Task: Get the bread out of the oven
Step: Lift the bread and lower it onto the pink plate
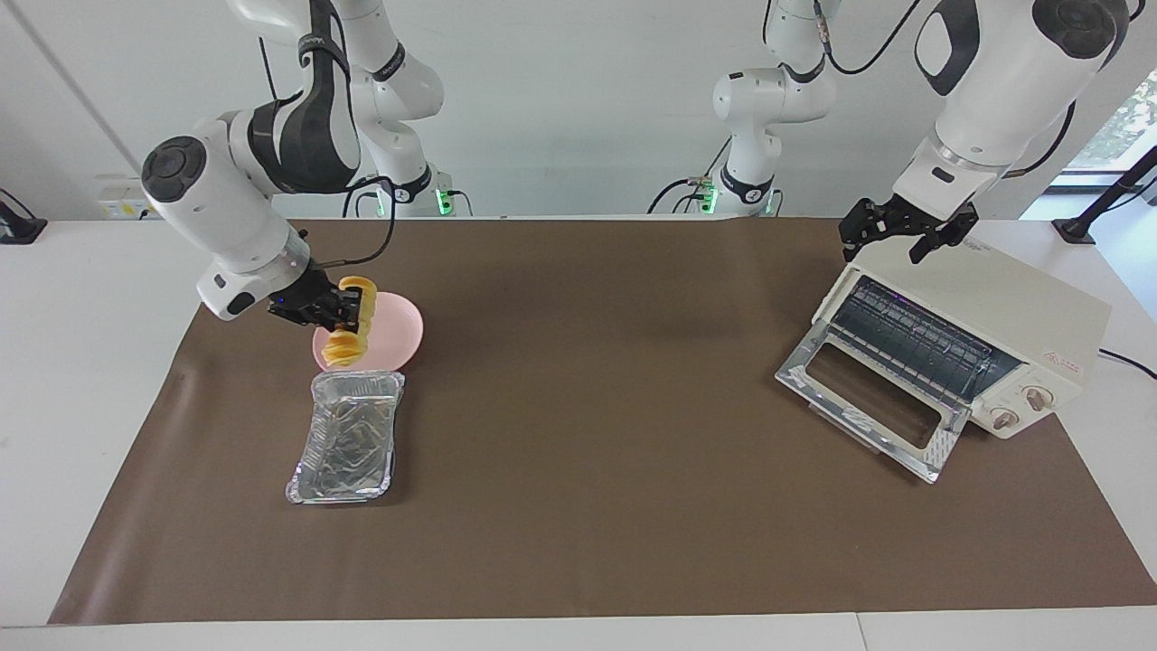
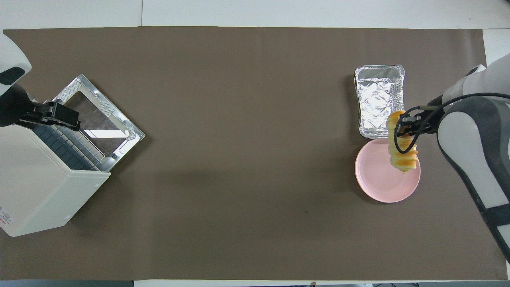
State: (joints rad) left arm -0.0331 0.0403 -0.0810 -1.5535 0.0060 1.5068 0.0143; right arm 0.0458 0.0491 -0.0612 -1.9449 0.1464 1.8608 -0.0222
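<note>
We have the bread in the air, pinched near one end by the right gripper so it dangles over the pink plate, at the plate's nine o'clock edge in the facing view, just above the empty foil tray. This reads as the setting-down step; next we need to lower it onto the plate and let go. The oven sits open at three o'clock, our left gripper waiting spread wide over its top.

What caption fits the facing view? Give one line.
Right claw carries ridged golden bread loaf over round pink plate.
</note>
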